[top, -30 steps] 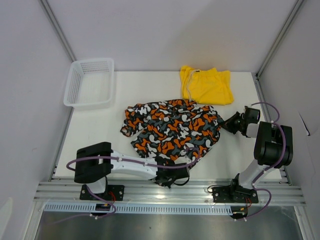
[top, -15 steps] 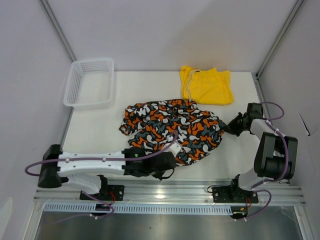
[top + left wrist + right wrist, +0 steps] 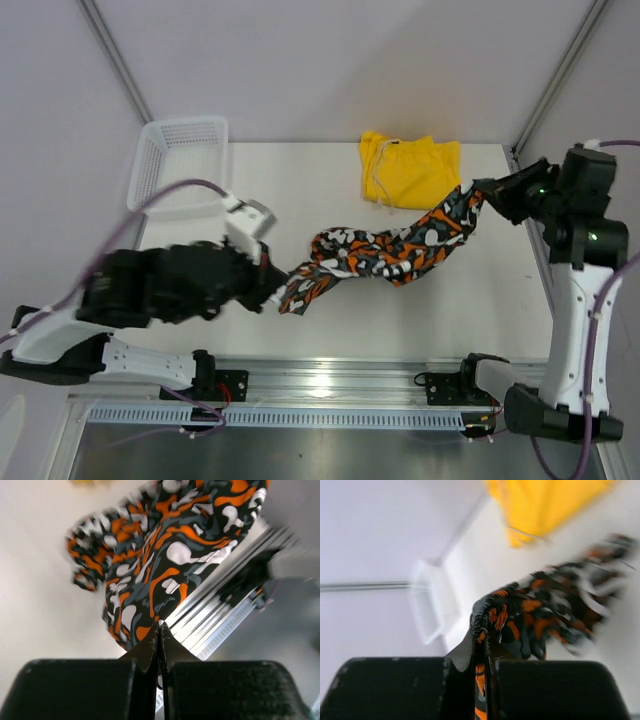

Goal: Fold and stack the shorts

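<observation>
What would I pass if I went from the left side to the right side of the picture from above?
First the white mesh basket → left claw → patterned shorts, stretched between both claws → right claw. The yellow shorts lie behind the patterned pair, so they have no clear place in the row.

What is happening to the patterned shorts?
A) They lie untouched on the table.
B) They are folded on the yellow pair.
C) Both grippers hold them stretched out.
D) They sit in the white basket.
C: the left gripper and right gripper each pinch one end of the patterned shorts.
</observation>
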